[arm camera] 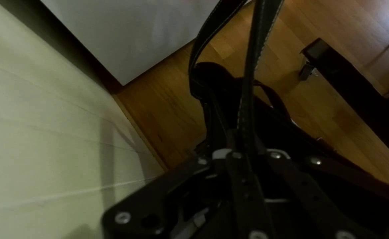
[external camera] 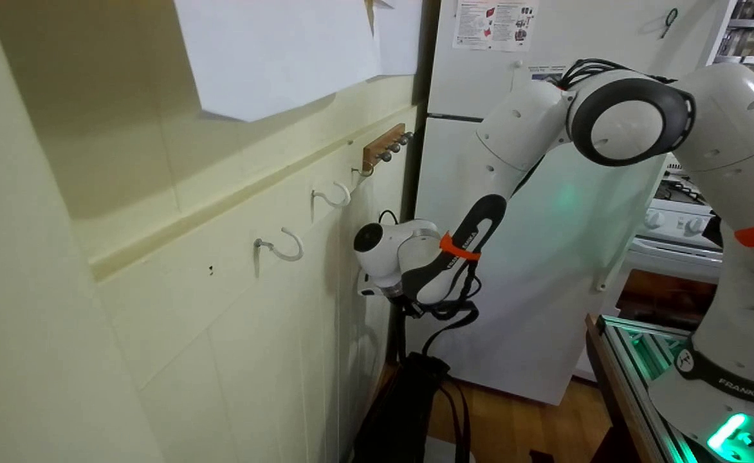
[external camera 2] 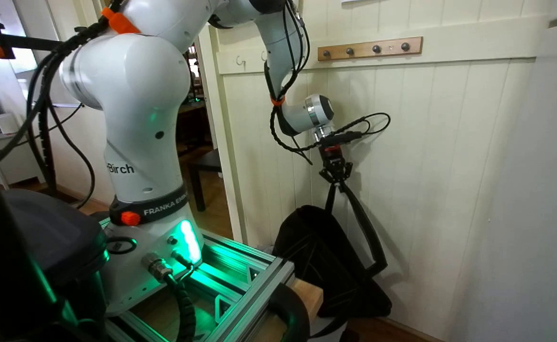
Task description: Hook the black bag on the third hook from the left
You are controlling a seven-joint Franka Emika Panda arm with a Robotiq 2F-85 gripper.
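Low beside the wall (external camera 2: 440, 142), your black bag (external camera 2: 316, 266) is unhooked. Expect soft, sagging fabric, probably light and prone to swing. Your gripper (external camera 2: 337, 180) is pinched on the strap (external camera 2: 366, 223); that narrow band should flex easily. Best hold: near its top, leaving slack for hooking.

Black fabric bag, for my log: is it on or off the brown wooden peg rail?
Off: the bag is below the rail, its black strap in the shut black gripper.

In an exterior view, the bottom edge cuts the bag (external camera: 399, 411), and the paper (external camera: 494, 24) is too small to be read. In the wrist view, the top edge cuts the strap (arm camera: 258, 39).
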